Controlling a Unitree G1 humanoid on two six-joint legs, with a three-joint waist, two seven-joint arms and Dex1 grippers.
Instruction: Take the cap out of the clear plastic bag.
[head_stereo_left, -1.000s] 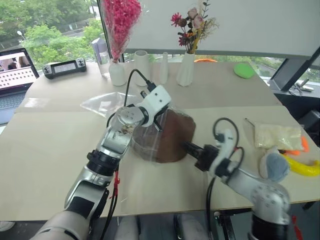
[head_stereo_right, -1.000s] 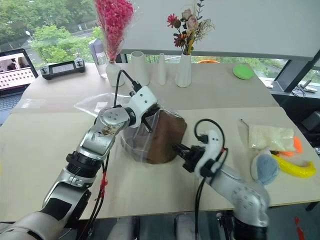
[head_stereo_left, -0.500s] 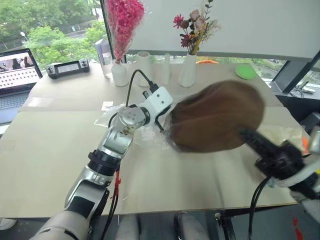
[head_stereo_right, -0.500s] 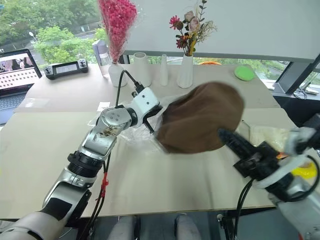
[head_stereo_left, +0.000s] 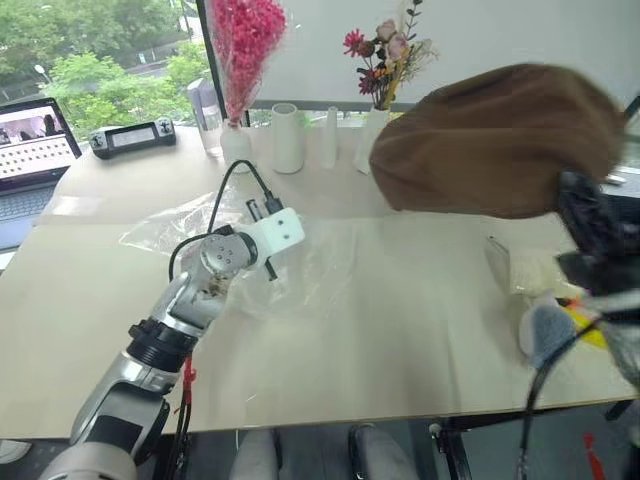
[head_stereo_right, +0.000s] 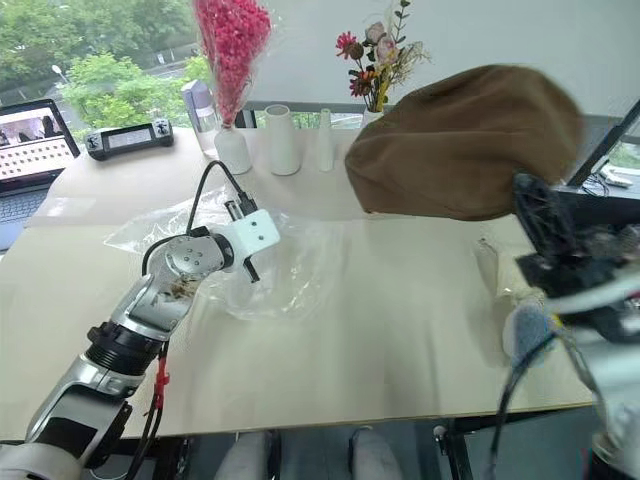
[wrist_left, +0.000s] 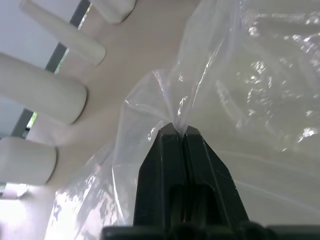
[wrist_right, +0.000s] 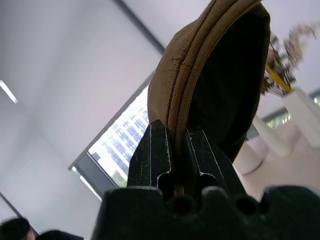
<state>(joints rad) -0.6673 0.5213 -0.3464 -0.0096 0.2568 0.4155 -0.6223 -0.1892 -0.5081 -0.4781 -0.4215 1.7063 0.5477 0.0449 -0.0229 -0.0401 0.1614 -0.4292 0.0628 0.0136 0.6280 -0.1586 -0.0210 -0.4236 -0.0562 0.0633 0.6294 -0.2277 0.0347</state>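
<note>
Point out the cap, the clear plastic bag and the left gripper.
cap (head_stereo_left: 495, 140), left eye view: middle of the brown fabric.
clear plastic bag (head_stereo_left: 320, 270), left eye view: crinkled film lying on the table.
left gripper (wrist_left: 179, 134), left wrist view: fingertips pinching the bag.

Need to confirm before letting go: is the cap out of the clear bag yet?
Out. The right gripper holds the cap aloft, free of plastic; the clear plastic bag lies on the table, pinched by the left gripper.
</note>
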